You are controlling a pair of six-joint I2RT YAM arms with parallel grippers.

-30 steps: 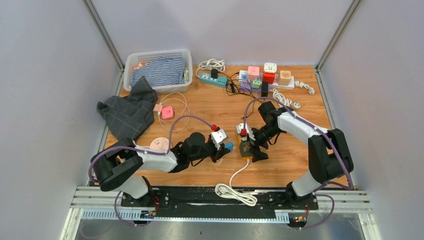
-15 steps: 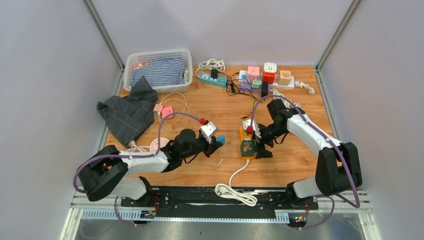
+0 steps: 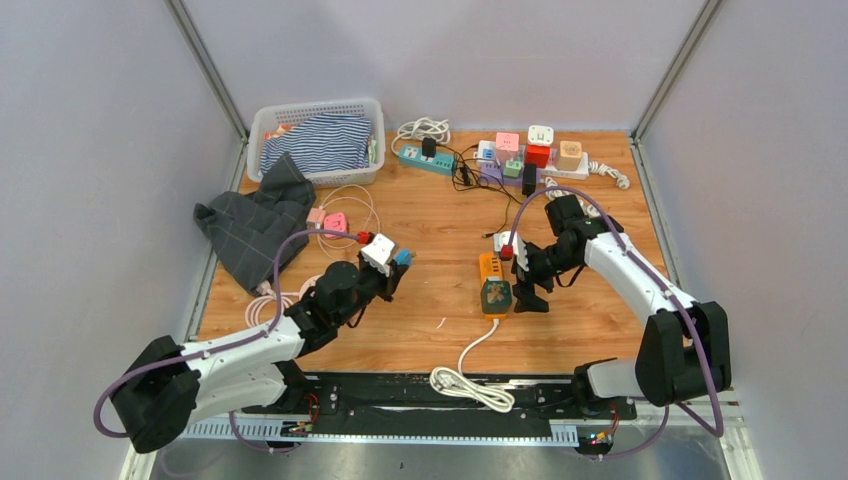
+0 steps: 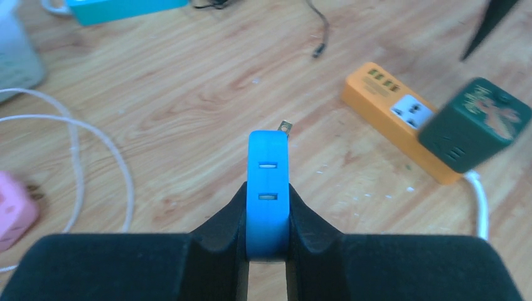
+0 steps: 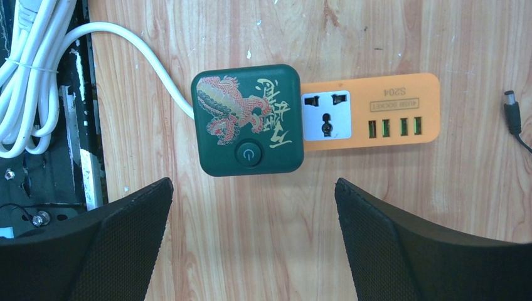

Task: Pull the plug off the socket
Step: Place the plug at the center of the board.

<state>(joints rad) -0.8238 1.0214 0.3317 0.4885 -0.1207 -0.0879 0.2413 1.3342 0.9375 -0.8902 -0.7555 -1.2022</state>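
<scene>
Over the left-centre boards, blue plug (image 4: 268,182): lifted clear of the table (image 3: 590,310) and well apart from every socket. One bare metal prong shows at its far end, so it appears to be already out.
left gripper (image 3: 393,268): clenched on the blue plug, a pad pressing each narrow side, with only the near part of the body between them.
right gripper (image 5: 252,188): spread wide and grasping nothing. Its fingers hang in the air just to the right of the green cube adapter (image 5: 248,119) without touching it.
orange socket strip (image 5: 370,119): flat on the boards right of centre, its one large outlet empty. The green cube adapter sits at its near end, where the white cable (image 5: 125,44) runs off toward the near edge. Whether that cube is plugged in or built on cannot be told.
step in hand: probably carrying the plug away to the left and setting it down.
risk, slip: the hold covers little of the plug, so a quick swing or tilt could twist it loose and drop it prongs-first onto the wood.
risk, clutter: the pink socket cube (image 3: 335,224) and its thin looping lead lie just beyond the left gripper, on the far-left side. Lowering there could snag the lead or knock the cube.
risk, right side: lowering the right gripper could shove the green cube adapter and drag the strip by its cable.
</scene>
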